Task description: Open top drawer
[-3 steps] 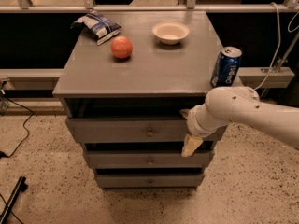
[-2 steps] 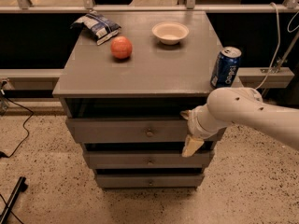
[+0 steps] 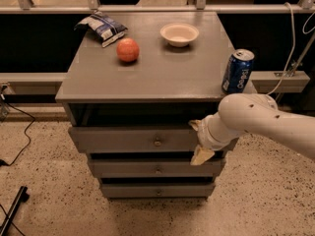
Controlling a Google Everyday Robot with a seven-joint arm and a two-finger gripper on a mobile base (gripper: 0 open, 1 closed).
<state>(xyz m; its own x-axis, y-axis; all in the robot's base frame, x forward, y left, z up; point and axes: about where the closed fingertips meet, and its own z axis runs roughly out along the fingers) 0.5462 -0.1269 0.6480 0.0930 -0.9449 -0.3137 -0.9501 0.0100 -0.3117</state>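
The top drawer is the widest grey front of the cabinet, with a small round metal knob at its centre. It stands a little out from the cabinet, with a dark gap above it. My gripper is at the right part of this drawer front, to the right of the knob. One cream finger lies at the front's top edge and the other finger at its bottom edge, so the gripper is open. The white arm comes in from the right.
Two narrower drawer fronts lie below. On the cabinet top stand a blue soda can near the right front corner, a red apple, a white bowl and a chip bag. Cables lie on the floor at left.
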